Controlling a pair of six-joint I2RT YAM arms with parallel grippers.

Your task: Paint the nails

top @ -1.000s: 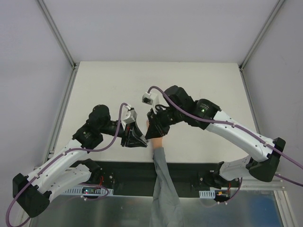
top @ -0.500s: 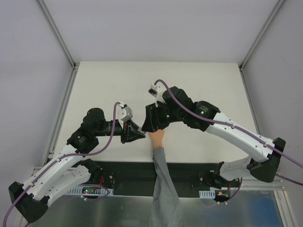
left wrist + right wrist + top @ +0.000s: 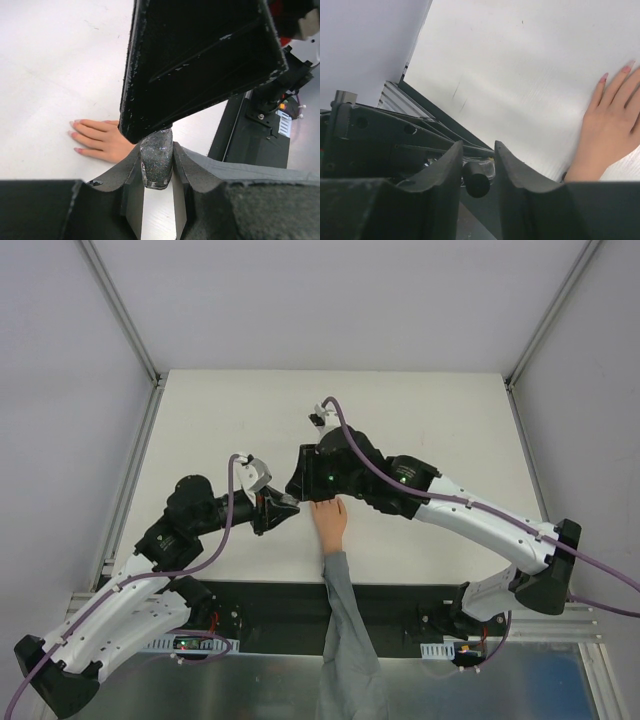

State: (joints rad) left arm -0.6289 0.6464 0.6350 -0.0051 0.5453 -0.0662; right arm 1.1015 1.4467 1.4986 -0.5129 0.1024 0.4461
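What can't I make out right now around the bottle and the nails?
Left wrist: bottle top hidden behind right gripper.
Top external: nails too small; bottle top hidden by right gripper.
Right wrist: mannequin hand cut by right edge; grip on dark cap unclear.
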